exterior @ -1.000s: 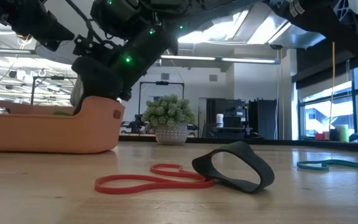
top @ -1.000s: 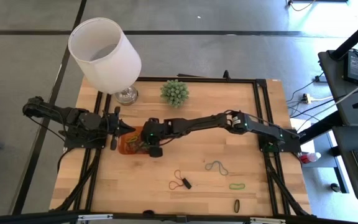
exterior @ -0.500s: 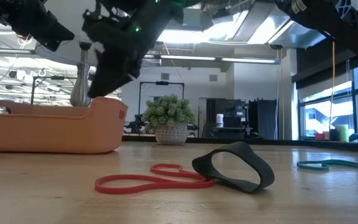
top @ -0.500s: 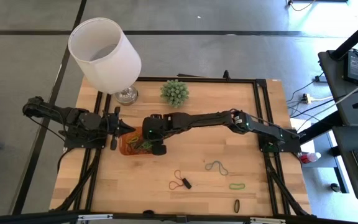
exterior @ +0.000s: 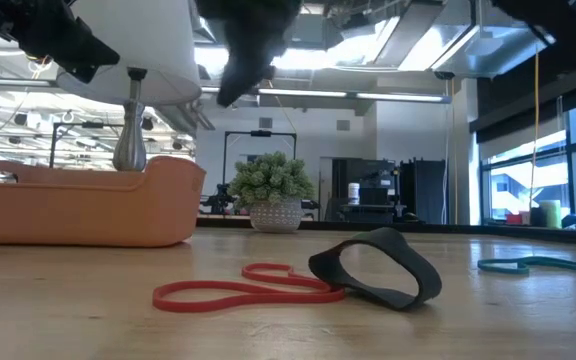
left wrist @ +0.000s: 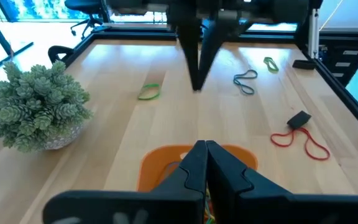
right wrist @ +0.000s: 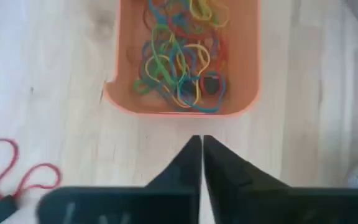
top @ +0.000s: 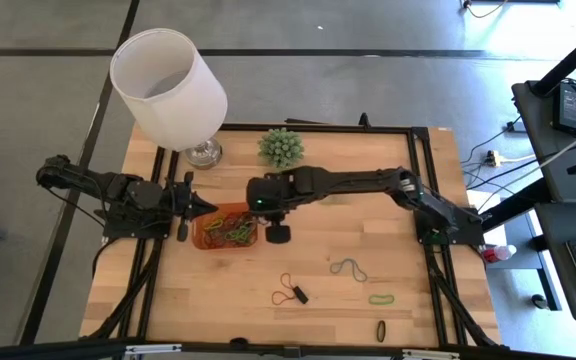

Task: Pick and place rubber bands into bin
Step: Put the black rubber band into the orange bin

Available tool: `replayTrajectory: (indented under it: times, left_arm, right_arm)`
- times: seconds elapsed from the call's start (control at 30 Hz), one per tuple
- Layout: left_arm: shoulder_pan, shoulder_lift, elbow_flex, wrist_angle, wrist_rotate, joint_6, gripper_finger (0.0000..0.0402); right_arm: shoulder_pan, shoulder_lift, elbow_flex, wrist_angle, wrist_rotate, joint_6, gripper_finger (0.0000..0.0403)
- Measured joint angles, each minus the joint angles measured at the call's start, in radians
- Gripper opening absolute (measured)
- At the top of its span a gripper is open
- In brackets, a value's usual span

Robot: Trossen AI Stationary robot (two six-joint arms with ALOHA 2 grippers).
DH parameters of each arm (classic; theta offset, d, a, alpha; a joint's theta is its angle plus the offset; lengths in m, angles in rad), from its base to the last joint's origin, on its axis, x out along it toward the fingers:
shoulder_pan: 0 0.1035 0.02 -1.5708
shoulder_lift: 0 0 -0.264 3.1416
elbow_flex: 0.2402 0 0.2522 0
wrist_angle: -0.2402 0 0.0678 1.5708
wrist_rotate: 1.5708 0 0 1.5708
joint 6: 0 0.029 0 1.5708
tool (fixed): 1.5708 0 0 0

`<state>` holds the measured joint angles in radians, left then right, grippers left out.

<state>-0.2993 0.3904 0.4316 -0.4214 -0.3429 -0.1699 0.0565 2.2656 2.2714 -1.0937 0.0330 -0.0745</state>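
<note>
Overhead, right gripper hangs just beside the bin with fingers pressed together and empty, left gripper likewise clenched at its opposite edge, rubber bands heaped inside.

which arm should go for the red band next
Right. Its gripper hangs over open table just past the bin, fingers shut and empty, on the side where the red band lies. The left gripper sits at the bin's far edge.

Right gripper now up and clear of the bin, off its right edge, fingers together.
</note>
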Motion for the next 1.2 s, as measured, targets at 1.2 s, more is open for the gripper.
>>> replayTrajectory:
  times: [1.2]
  left_arm:
    - [0.000, 0.002, 0.000, 0.060, -0.084, -0.008, 0.0003]
  right_arm:
    - [0.243, -1.060, -1.887, 1.005, 0.213, 0.619, 0.0013]
